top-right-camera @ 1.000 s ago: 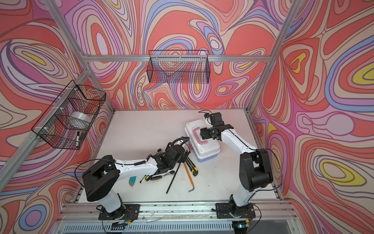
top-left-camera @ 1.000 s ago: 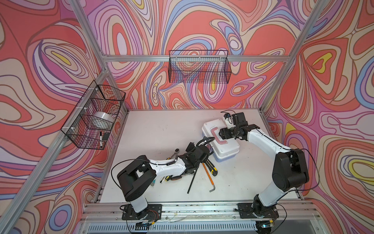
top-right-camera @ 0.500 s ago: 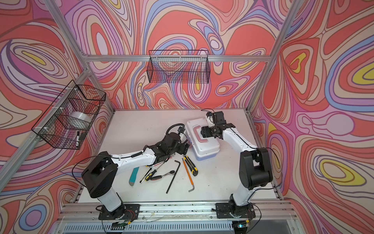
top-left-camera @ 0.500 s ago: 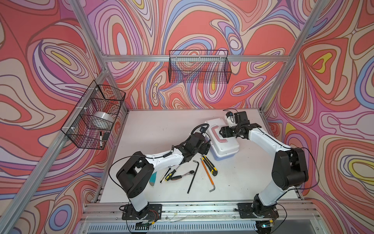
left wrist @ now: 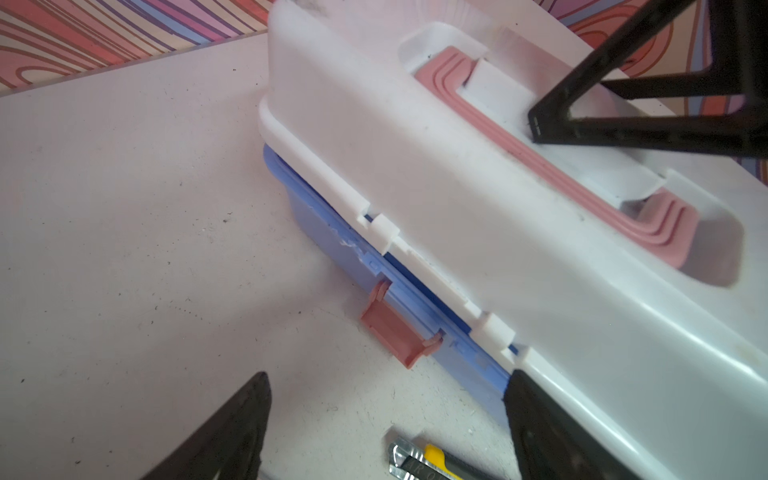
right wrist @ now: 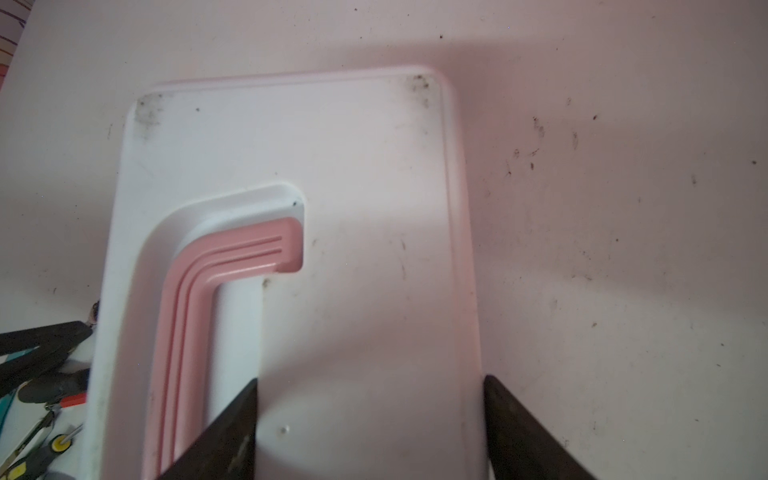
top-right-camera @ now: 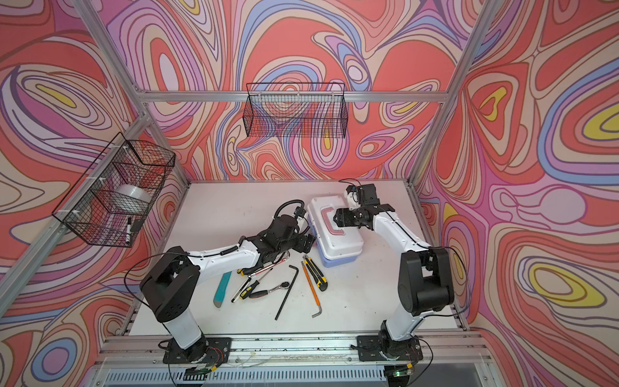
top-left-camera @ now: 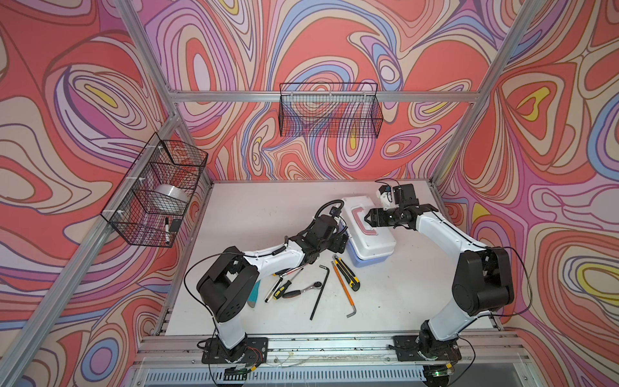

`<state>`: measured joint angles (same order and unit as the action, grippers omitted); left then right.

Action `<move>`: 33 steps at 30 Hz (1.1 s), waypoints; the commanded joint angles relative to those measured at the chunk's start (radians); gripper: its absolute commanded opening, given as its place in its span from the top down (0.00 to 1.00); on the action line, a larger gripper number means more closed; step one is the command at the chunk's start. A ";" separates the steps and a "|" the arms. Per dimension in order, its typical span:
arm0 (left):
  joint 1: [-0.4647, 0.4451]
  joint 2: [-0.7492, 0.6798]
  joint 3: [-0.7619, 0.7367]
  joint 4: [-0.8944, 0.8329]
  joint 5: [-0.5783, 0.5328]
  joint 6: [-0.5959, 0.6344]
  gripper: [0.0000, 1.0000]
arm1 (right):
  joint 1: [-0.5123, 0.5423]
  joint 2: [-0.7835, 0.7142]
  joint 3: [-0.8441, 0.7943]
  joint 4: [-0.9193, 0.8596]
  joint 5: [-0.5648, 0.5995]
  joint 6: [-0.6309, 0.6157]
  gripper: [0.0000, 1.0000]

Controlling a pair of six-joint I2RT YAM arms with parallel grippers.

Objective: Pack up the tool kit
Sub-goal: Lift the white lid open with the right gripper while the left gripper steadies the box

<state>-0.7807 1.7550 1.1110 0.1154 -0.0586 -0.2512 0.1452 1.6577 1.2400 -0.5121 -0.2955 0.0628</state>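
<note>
The tool kit's box (top-left-camera: 375,239) (top-right-camera: 345,239) stands slightly open at the table's right middle: white lid (left wrist: 457,187) (right wrist: 353,166), pink handle (top-left-camera: 363,222) (right wrist: 187,324), blue base. Its pink latch (left wrist: 395,332) hangs unfastened on the front side. My left gripper (top-left-camera: 340,243) (left wrist: 388,376) is open, low beside that front side and facing the latch. My right gripper (top-left-camera: 368,216) (right wrist: 370,380) grips the lid, one fingertip (left wrist: 540,120) resting at the handle. Loose tools lie in front: a yellow utility knife (top-left-camera: 346,276) (left wrist: 424,461), a black hex key (top-left-camera: 320,291), a ratchet (top-left-camera: 303,289), screwdrivers (top-left-camera: 278,288), a teal cutter (top-right-camera: 222,284).
A black wire basket (top-left-camera: 330,112) hangs on the back wall. Another basket (top-left-camera: 157,191) on the left wall holds a tape roll and a marker. Aluminium frame posts stand at the table's corners, and an orange-handled hex key (top-left-camera: 345,295) lies near the front.
My left gripper has turned and shifted a little by the box's front side. The right gripper has stayed over the lid.
</note>
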 commanded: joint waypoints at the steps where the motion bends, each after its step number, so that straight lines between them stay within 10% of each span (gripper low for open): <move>1: 0.020 -0.001 0.017 0.007 0.062 -0.040 0.12 | -0.022 -0.001 -0.067 -0.135 -0.114 0.076 0.44; 33: 0.096 -0.052 -0.010 0.168 0.460 -0.342 0.09 | -0.247 -0.058 -0.220 0.168 -0.567 0.228 0.42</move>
<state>-0.7036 1.7477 1.1202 0.2123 0.3656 -0.5358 -0.0814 1.5929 1.0557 -0.3248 -0.7578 0.2443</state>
